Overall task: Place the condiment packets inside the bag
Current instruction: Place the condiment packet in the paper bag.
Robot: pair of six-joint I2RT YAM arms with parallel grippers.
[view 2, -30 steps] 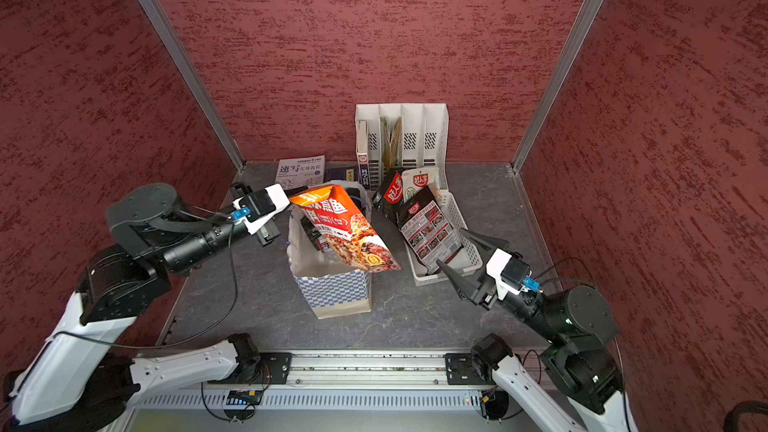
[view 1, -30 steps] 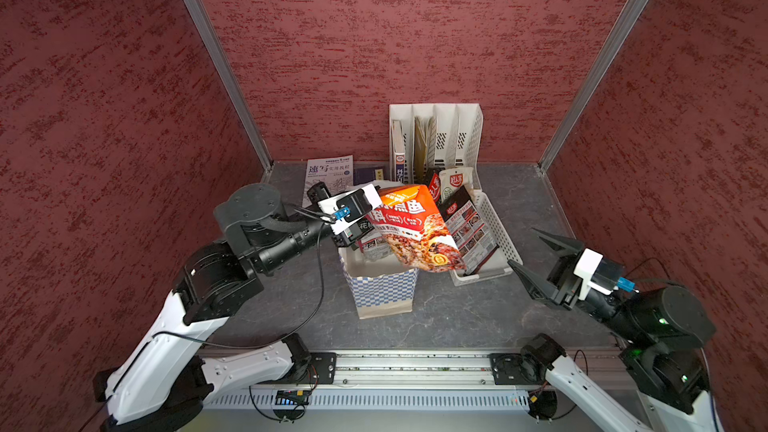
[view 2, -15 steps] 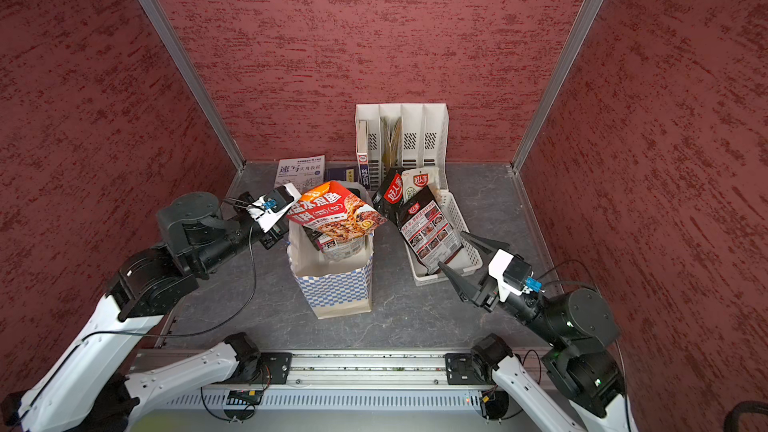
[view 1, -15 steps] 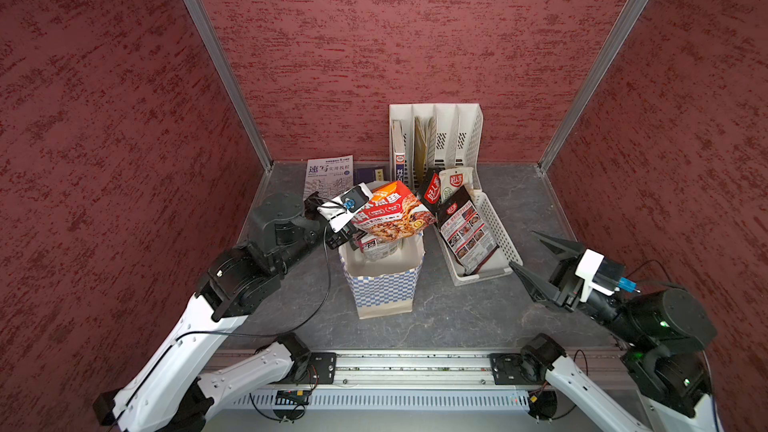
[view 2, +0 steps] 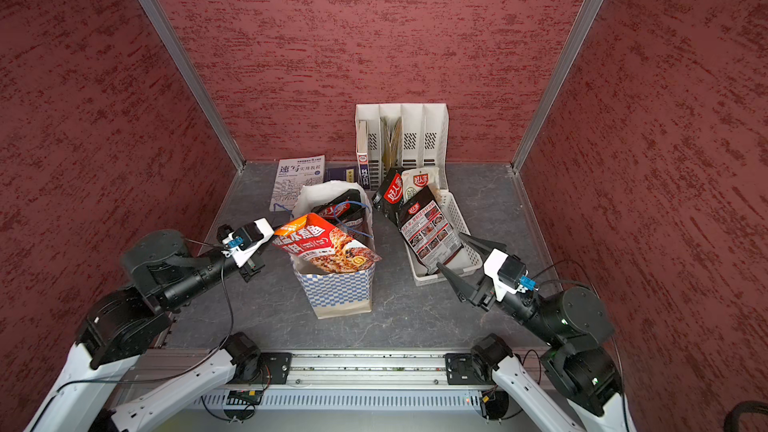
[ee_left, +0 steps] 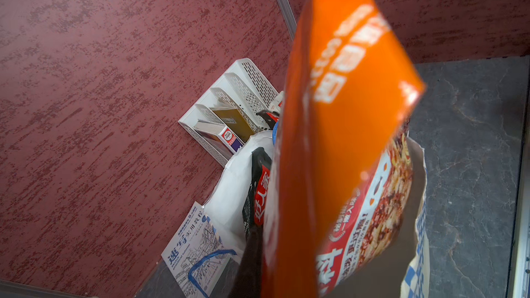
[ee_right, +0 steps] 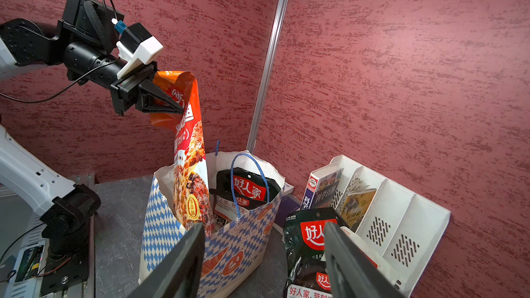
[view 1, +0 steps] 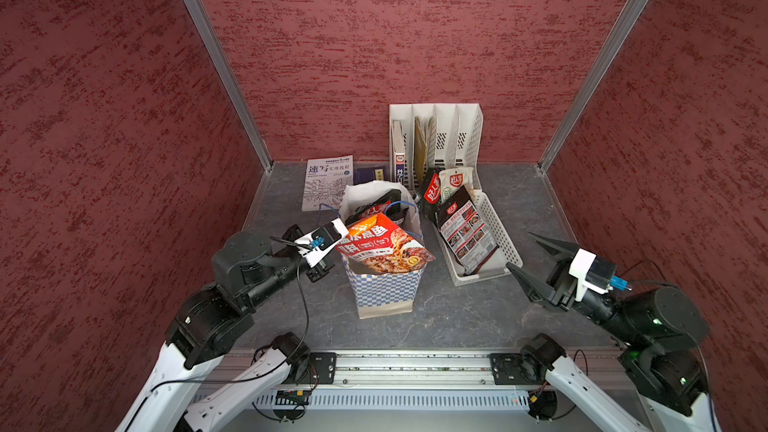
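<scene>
One orange packet, clamped in left gripper, hangs into bag (right gripper wide).

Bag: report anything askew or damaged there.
The orange packet stands only partly inside the bag, tilted over its near rim and folded at the top where the left gripper pinches it. The bag's rim looks crumpled and uneven.

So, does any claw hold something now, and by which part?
The left claw is shut on the orange packet, pinching its upper end; the lower end is inside the bag. The right claw is open and empty.
</scene>
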